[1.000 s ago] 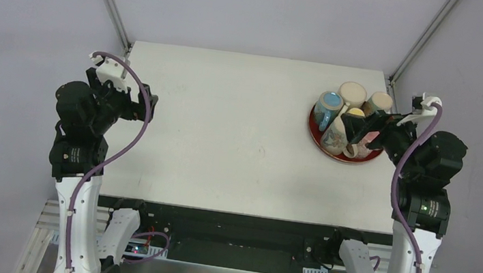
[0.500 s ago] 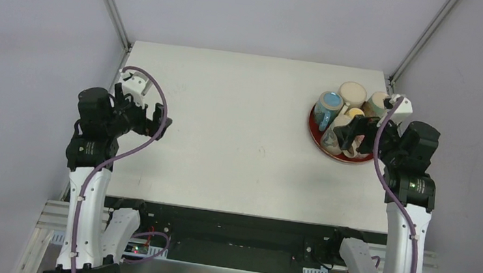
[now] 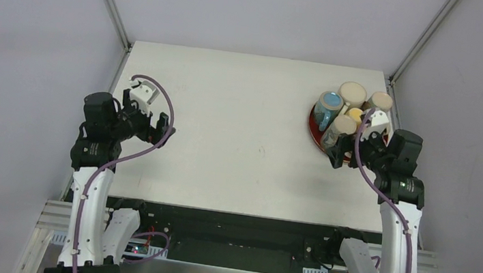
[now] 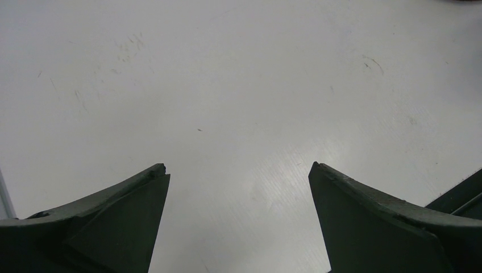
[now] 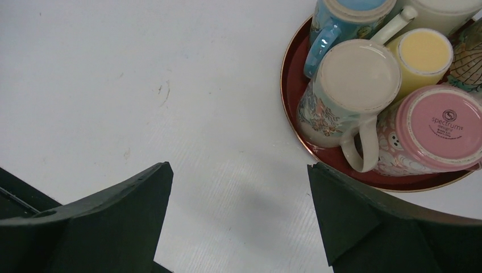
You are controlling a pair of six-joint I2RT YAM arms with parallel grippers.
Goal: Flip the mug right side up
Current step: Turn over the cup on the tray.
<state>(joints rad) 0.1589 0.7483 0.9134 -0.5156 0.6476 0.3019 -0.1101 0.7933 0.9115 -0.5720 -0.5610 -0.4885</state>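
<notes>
Several mugs stand upside down on a round red tray [image 5: 289, 85] at the table's right. Nearest my right gripper is a floral mug [image 5: 355, 77] with a pale base and a white handle. Beside it are a pink mug [image 5: 437, 125], a yellow one [image 5: 423, 54] and a blue one [image 5: 341, 17]. My right gripper [image 5: 239, 170] is open and empty over bare table, just left of and nearer than the tray [image 3: 314, 128]. In the top view it [image 3: 340, 155] sits by the floral mug [image 3: 343, 126]. My left gripper [image 4: 239, 168] is open and empty over bare table at the left [image 3: 162, 130].
The white table [image 3: 248, 110] is bounded by grey walls and metal posts at the back corners. Two cream mugs [image 3: 352, 93] stand at the back of the tray. A black frame runs along the table's near edge.
My right gripper has come off the mugs, moving left and nearer to the tray's front edge. My left gripper has moved right and nearer, out over the table.
</notes>
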